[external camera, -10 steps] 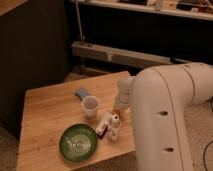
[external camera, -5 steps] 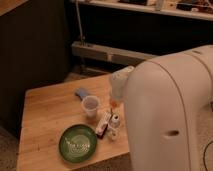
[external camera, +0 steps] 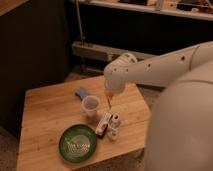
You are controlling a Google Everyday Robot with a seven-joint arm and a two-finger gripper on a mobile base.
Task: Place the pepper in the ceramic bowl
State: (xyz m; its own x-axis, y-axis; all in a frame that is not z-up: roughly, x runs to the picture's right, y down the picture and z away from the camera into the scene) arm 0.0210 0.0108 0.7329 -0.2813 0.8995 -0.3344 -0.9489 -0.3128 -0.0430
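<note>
Small, slim, dark pepper [external camera: 108, 102], pinched in the closed end effector [external camera: 108, 96], hanging roughly upright above the desk [external camera: 50, 115]. Round, shallow, dark green ceramic bowl [external camera: 78, 142] (pale rings inside), upright near the desk's front edge, apart from the pepper.

Pretty chunky off-white plastic robot arm [external camera: 165, 67], all smooth rounded shells, with a few small dark dots in a row along the top. The gripper [external camera: 108, 96] sits just under the bulbous wrist end.

Dim, warm overhead light; table [external camera: 50, 112] brightest, background near black. Gripper [external camera: 108, 98] above table centre, shadowed; its tip glows orange. Soft blur throughout.
</note>
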